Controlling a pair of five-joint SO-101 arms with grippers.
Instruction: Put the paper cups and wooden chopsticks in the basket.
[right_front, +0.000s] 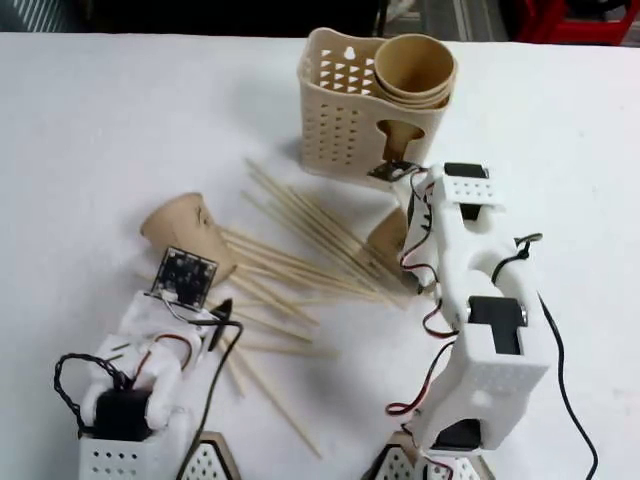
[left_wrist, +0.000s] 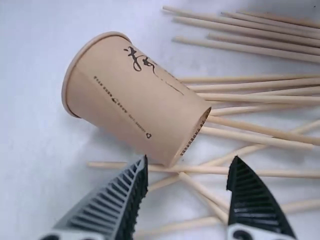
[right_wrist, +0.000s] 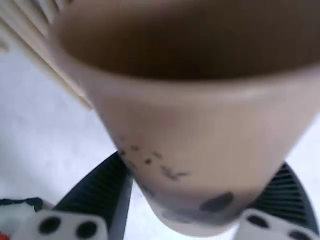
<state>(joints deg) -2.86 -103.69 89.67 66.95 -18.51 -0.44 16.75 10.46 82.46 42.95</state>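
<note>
Lying just ahead of L gripper (left_wrist: 187, 167), jaws apart: tipped cup (left_wrist: 135, 100); R gripper (right_wrist: 195, 200) clamps 2nd cup (right_wrist: 200, 125).

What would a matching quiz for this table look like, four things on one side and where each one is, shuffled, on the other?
1. stacked cups
2. tipped cup
3. third cup
4. chopsticks

A. scattered on the table
B. between the fingers of the right gripper
C. in the basket
D. lying on its side before the open left gripper

Pairs: 1-C, 2-D, 3-B, 4-A.
</note>
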